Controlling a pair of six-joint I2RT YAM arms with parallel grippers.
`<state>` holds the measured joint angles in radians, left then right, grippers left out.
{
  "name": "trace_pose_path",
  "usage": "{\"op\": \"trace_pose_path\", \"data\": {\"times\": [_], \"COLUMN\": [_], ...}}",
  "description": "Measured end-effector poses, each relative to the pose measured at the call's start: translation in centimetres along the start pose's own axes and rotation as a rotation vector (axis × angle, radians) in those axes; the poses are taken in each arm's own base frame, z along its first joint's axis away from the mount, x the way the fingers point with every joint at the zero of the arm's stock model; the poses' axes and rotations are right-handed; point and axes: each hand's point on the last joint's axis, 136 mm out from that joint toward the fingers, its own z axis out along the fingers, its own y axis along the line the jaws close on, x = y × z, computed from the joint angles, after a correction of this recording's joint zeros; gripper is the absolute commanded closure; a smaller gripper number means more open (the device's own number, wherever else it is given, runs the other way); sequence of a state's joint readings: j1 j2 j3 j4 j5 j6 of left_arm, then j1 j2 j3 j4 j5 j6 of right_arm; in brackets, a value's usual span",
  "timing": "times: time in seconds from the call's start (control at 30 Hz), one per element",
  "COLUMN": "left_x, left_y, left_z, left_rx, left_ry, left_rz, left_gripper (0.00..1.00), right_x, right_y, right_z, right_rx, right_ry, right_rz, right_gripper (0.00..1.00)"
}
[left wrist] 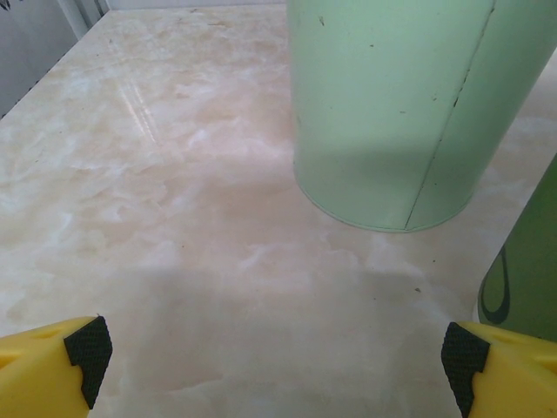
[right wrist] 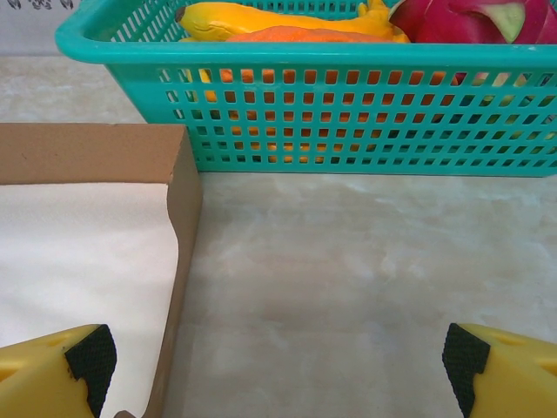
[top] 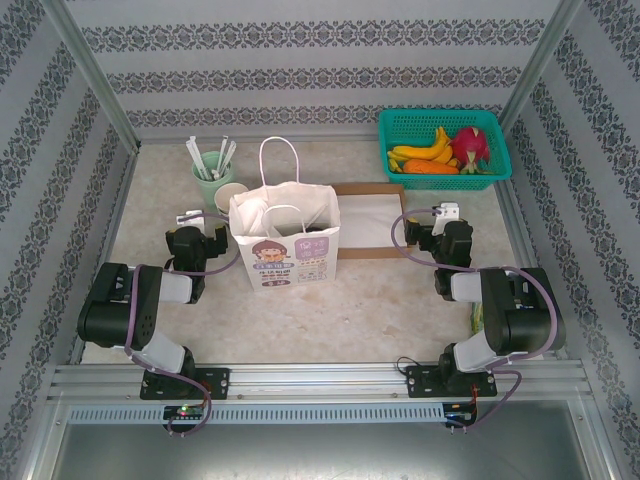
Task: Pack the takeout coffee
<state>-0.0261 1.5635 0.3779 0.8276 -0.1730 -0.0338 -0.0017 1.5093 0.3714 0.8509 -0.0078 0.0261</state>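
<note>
Overhead, the paper bag [top: 290, 255] stands mid-desk between my claws. My left claw [left wrist: 274, 353] gapes wide, empty, before the mint-green mug [left wrist: 392, 113]. My right claw [right wrist: 275, 357], equally spread and empty, faces the teal basket [right wrist: 261, 45]. The takeout coffee stands between the mug and the paper bag.

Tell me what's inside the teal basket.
Bananas, an orange carrot and a pink dragon fruit lie in the teal basket. Anything beneath them on the basket floor is covered by the produce.
</note>
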Motion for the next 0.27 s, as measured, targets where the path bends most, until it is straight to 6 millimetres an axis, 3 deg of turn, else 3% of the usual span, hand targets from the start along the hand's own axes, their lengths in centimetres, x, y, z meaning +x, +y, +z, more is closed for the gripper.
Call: {"op": "trace_pose_path", "data": {"times": [0.27], "left_x": [-0.1], "left_y": [-0.15], "left_z": [0.04], "left_rx": [0.011], "left_ry": [-0.002], "left_rz": [-0.002], "left_gripper": [0.01], "right_x": [0.0], "right_y": [-0.01], "right_z": [0.0], "right_rx": [0.001], "right_ry": [0.0], "right_rz": [0.0], "right_gripper": [0.02]}}
